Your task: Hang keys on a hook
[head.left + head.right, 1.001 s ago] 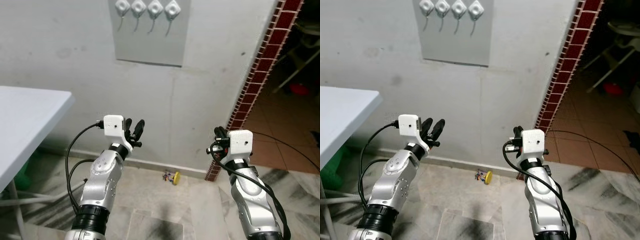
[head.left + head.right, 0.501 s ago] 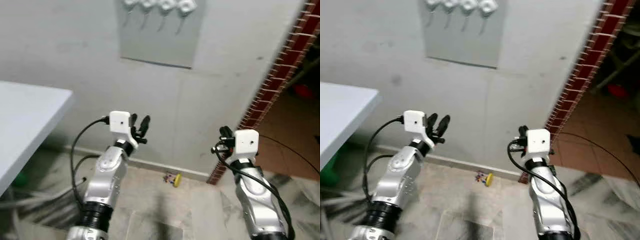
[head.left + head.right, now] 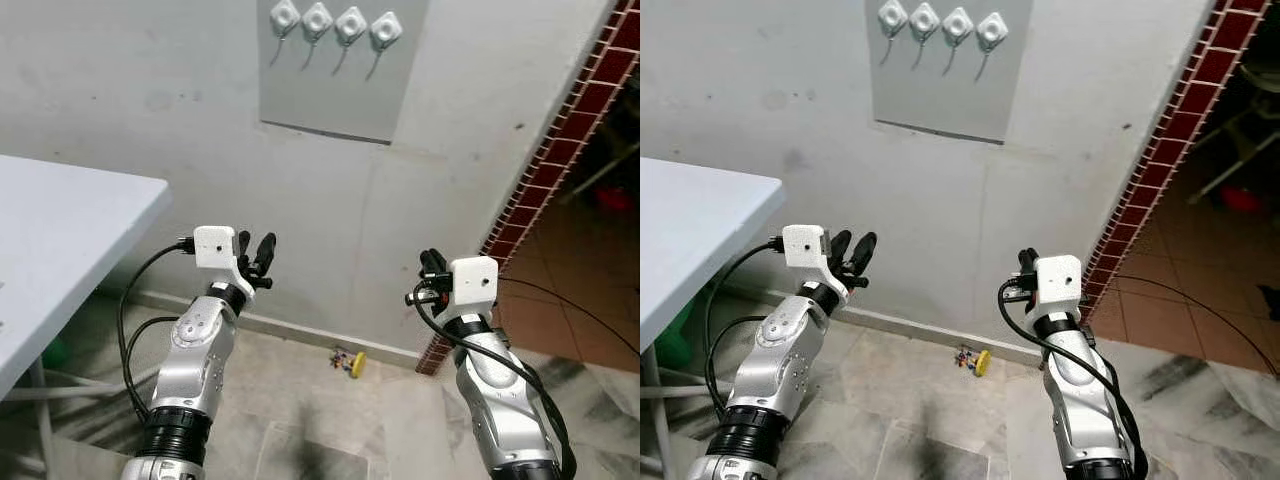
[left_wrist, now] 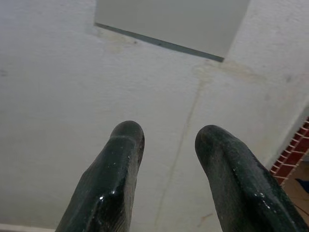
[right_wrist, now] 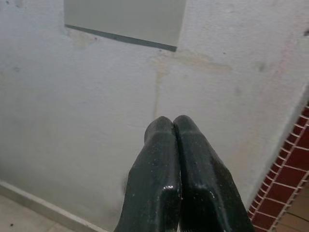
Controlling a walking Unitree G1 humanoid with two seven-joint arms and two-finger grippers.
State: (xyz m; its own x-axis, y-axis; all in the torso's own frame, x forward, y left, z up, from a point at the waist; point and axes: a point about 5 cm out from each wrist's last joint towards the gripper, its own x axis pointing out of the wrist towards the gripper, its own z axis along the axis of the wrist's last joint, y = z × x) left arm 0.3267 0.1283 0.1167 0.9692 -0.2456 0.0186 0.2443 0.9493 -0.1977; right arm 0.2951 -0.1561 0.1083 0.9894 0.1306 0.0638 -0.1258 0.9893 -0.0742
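Left pincer (image 3: 256, 250) is raised before the grey wall (image 3: 150, 110), fingers spread apart, grasping nothing. Right pincer (image 5: 172, 126) is raised likewise, fingers pressed together, empty. Keys (image 3: 347, 359) with a yellow tag lie on the floor at the wall's foot, between both arms. Four white hooks (image 3: 333, 22) sit on a grey panel (image 3: 345, 85) high above. A white desk (image 3: 60, 220) stands at left.

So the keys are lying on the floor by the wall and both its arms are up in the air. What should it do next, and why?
Probably bend and lower the left gripper toward the keys. They lie on the floor at the foot of the wall, well below both grippers, and the four hooks are bare. The left gripper is open and empty; the right gripper is shut on nothing.
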